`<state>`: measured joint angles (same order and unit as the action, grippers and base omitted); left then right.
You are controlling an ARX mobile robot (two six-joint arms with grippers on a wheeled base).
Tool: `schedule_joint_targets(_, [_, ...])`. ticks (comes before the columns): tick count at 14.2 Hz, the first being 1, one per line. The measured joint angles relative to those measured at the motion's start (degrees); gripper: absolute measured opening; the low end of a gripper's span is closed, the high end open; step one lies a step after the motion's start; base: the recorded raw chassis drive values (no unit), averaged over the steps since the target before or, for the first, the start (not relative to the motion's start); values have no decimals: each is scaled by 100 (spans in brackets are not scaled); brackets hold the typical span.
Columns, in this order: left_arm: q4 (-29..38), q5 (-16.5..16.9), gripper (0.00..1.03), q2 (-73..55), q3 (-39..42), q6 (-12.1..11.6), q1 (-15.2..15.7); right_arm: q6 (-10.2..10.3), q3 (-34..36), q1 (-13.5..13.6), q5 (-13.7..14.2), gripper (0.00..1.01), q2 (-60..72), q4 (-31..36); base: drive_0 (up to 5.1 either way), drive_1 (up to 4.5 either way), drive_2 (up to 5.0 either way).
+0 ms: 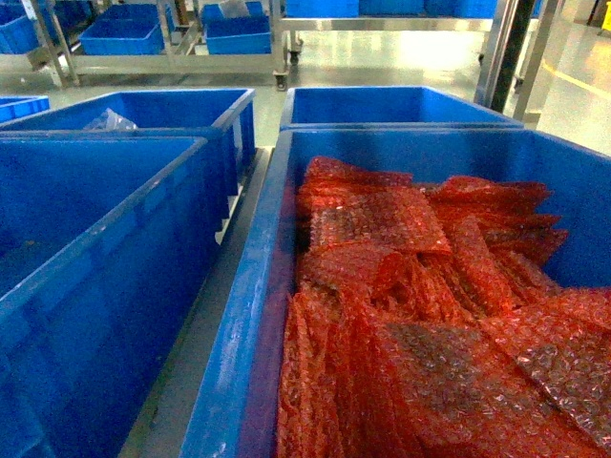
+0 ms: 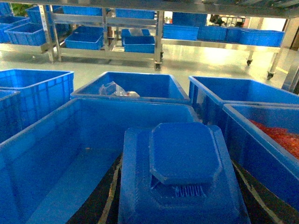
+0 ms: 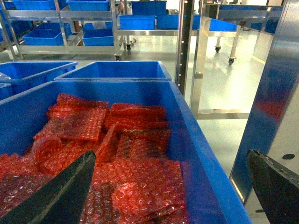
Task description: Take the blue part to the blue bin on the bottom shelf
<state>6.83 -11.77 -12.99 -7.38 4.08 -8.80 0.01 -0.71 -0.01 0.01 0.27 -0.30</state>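
Blue part (image 2: pixel 182 172) fills the lower middle of our left wrist view, held in our left gripper over a blue bin (image 2: pixel 56 154). Our right gripper (image 3: pixel 173 186) hangs spread wide over red bubble-wrap bags (image 3: pixel 117 140).

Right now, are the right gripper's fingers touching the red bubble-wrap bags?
Cannot tell. In the right wrist view one of the fingers overlaps the red bubble-wrap bags, but neither contact nor gap shows plainly.

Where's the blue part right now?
In the left wrist view the blue part fills the lower centre, right under the camera, above the near empty blue bin, with the bin of red bubble wrap to its right.
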Motion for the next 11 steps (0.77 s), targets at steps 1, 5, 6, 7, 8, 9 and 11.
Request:
schedule_joint_targets(1, [-2,0,43,0,0,2,0,0,0,0,0,98,0,0,0,0,0])
schedule_joint_targets(5, [-2,2,43,0,0,2,0,0,0,0,0,98,0,0,0,0,0])
schedule_joint_targets(6, [-2,0,43,0,0,2,0,0,0,0,0,98,0,0,0,0,0])
schedule_joint_targets(7, [-2,0,43,0,0,2,0,0,0,0,0,98,0,0,0,0,0])
schedule_joint_targets(8, [-2,0,43,0,0,2,0,0,0,0,0,98,0,0,0,0,0])
schedule_joint_targets(9, [-2,0,43,0,0,2,0,0,0,0,0,98,0,0,0,0,0])
schedule_joint_targets(11, [-2,0,43,0,0,2,0,0,0,0,0,98,0,0,0,0,0])
